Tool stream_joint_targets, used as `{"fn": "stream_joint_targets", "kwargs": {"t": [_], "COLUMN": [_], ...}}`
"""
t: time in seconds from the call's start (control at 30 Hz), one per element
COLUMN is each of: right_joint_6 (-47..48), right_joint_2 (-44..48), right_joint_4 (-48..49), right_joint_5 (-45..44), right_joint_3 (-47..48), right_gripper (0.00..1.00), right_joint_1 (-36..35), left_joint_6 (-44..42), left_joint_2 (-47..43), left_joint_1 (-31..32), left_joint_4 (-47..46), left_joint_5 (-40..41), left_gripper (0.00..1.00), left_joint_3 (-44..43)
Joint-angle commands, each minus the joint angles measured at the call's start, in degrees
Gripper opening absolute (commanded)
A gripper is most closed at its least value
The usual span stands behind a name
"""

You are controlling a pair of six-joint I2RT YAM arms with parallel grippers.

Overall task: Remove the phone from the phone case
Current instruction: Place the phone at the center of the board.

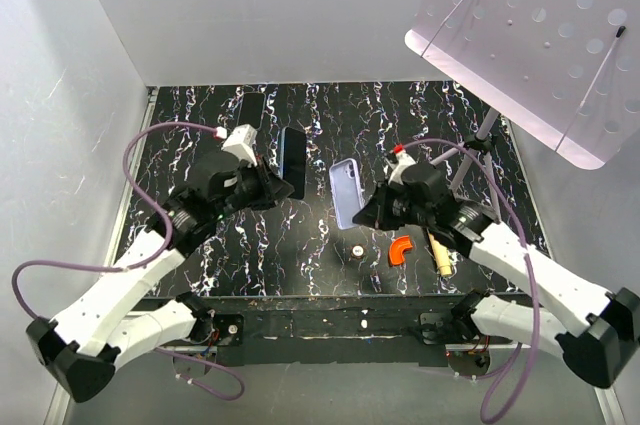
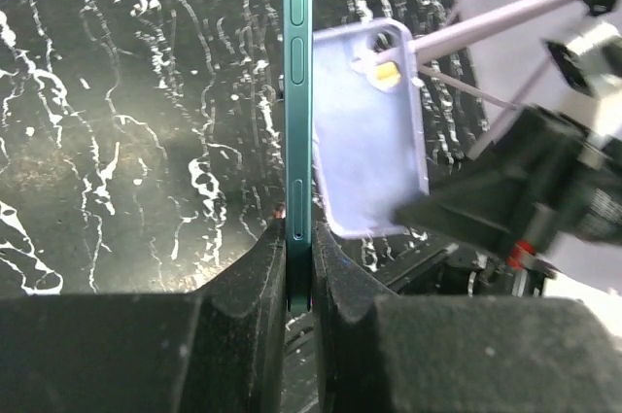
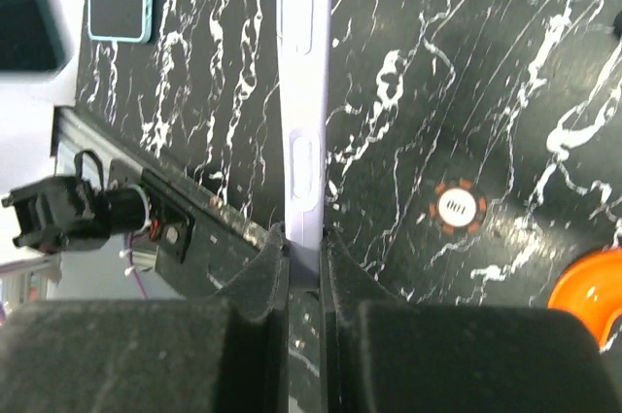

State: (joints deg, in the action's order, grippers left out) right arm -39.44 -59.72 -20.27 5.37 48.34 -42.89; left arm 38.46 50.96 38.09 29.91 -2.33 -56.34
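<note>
Left gripper (image 2: 299, 272): clamped on the slim dark-green phone (image 2: 297, 92), gripped edge-on.
Right gripper (image 3: 304, 262): pinching the side wall of the lavender plastic phone case (image 3: 303, 92).
Why: one part per arm lets them pull apart.
Phone: beside the case, already out of it.

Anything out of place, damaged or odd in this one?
Nothing stands out. The left gripper clamps the phone edge-on, the right gripper clamps the lilac case, and the two are apart. No visible damage.
</note>
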Motion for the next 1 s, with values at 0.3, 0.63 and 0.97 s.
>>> {"fn": "stream_joint_targets", "kwargs": {"t": [0.3, 0.63, 0.97], "right_joint_6": [-4.33, -6.79, -8.02], "right_joint_2": [19.11, 22.98, 25.09], "right_joint_4": [-11.19, -11.19, -13.04], "right_joint_5": [-1.67, -0.44, -0.97], "right_joint_3": [-5.71, -7.03, -7.2], "right_gripper": [0.01, 0.01, 0.01], "right_joint_1": [-0.61, -0.52, -0.52], "left_joint_6": [13.83, 11.82, 9.36], "left_joint_2": [26.88, 59.76, 76.73], "left_joint_1": [-14.69, -20.5, -22.79], "left_joint_4": [-32.17, -35.8, -25.53], "left_joint_5": [-21.73, -36.51, -34.41], "left_gripper": [0.0, 0.0, 0.0], "left_joint_3": [3.52, -17.12, -38.39]}}
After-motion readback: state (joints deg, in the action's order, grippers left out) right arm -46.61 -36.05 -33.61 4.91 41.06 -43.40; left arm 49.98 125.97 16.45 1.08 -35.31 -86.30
